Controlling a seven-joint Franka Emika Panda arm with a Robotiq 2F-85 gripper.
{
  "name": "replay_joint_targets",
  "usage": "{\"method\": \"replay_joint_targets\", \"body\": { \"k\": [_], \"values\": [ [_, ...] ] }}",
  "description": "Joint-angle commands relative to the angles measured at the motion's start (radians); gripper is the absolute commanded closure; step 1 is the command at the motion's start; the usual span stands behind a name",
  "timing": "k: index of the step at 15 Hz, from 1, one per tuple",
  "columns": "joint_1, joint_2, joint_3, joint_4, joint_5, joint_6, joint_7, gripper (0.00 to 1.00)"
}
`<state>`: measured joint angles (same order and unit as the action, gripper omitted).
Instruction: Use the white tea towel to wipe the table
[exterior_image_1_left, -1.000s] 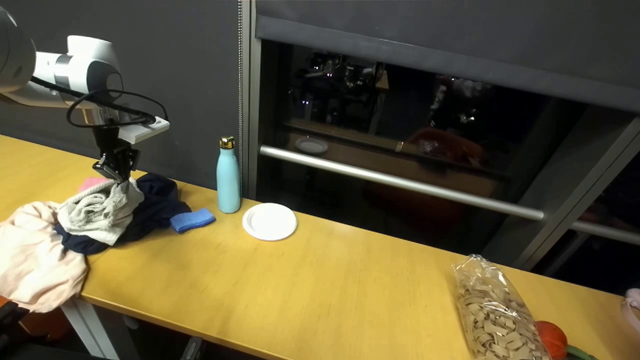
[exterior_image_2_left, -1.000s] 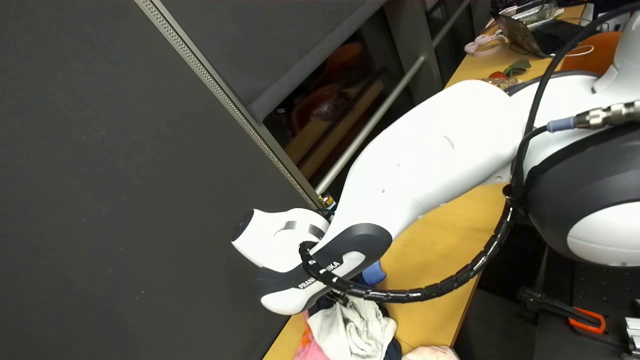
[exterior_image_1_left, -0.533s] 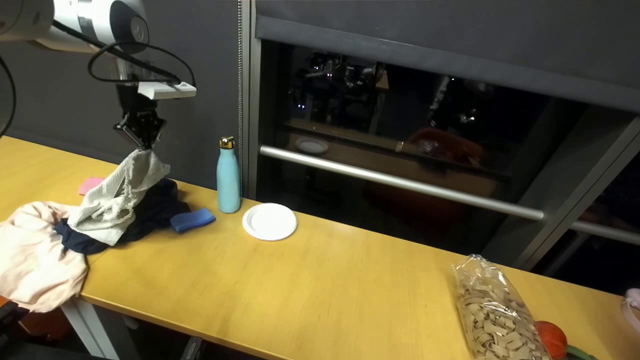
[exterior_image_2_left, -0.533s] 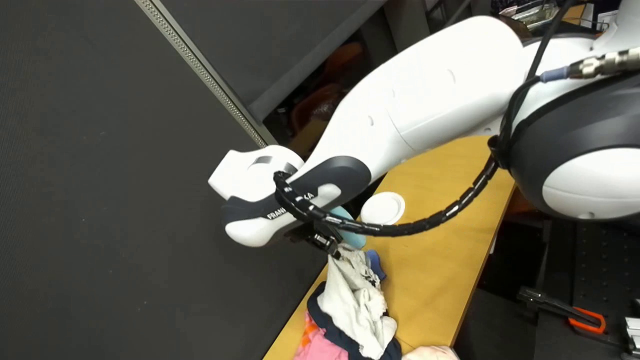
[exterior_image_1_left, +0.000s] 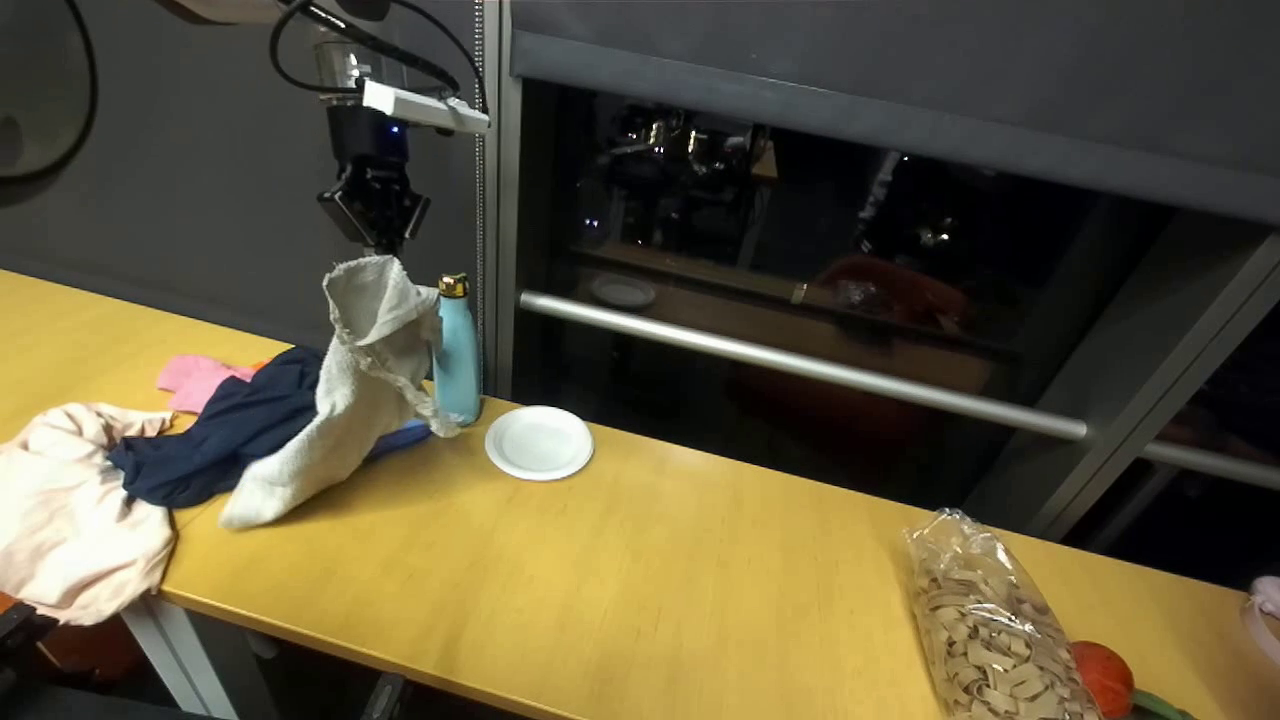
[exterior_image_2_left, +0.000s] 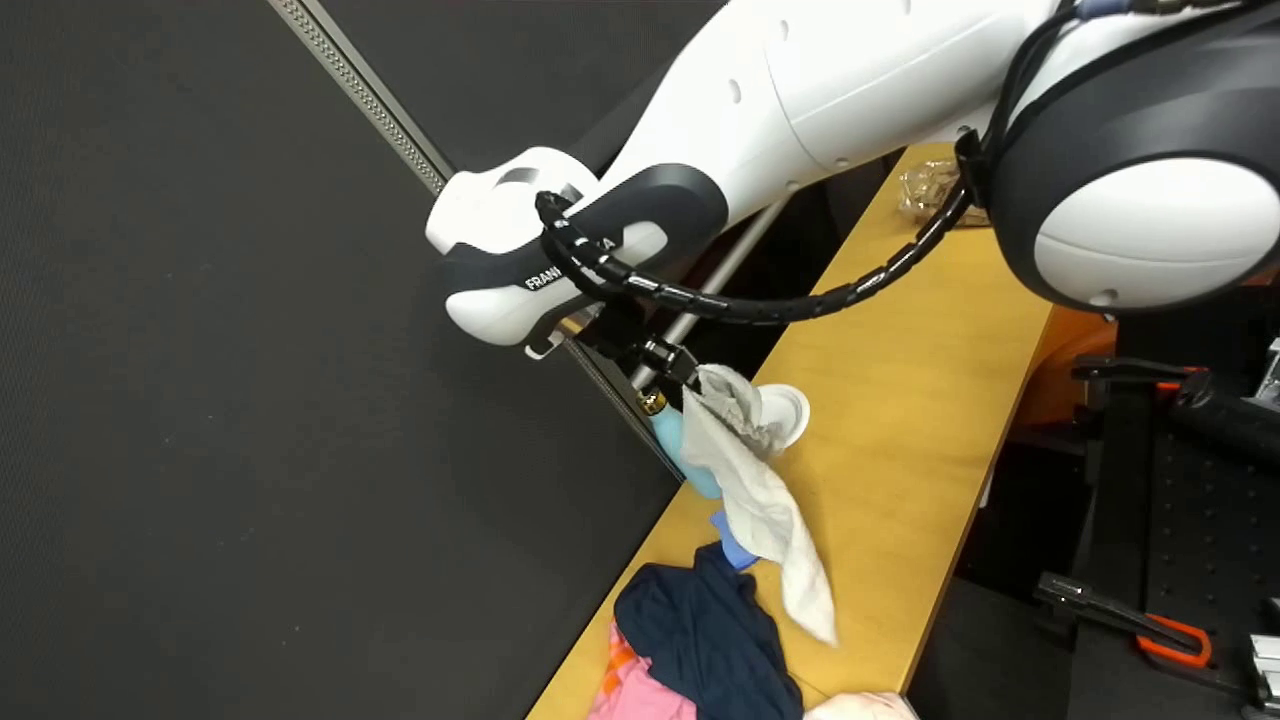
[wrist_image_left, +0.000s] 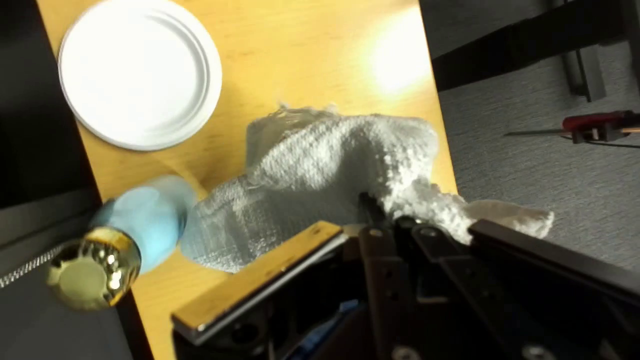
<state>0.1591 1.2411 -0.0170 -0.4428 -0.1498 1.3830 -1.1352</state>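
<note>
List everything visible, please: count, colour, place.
Table: 1, yellow, centre
Towel: 1, white, in jaws
Plate: 1, white, on table
Bottle: 1, turquoise, beside plate
Cloths: at least 4, navy, blue, pink, peach, on table
Bag: 1, clear, on table
Round item: 1, red, near bag
Window: 1, dark, behind table
Rail: 1, silver, across window
Blind: 1, grey, above window
Tools: several, dark, beside table
Arm: 1, mostly white, above table
Jaws: 2, black, closed on towel

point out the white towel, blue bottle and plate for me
white towel (exterior_image_1_left: 350, 410), in an exterior view: its hanging middle
blue bottle (exterior_image_1_left: 461, 358), in an exterior view: its body
plate (wrist_image_left: 140, 75), in the wrist view: its flat centre
</note>
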Motion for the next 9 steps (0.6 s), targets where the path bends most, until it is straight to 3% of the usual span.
{"method": "replay_joint_targets", "body": {
  "k": [1, 3, 9],
  "values": [
    [-0.017, -0.017, -0.033, -0.054, -0.038, -0.07, 0.031, 0.99],
    [-0.034, 0.066, -0.049, 0.043, -0.055, -0.145, 0.039, 0.99],
    [-0.092, 0.169, -0.085, 0.037, -0.099, -0.164, 0.084, 0.99]
  ]
}}
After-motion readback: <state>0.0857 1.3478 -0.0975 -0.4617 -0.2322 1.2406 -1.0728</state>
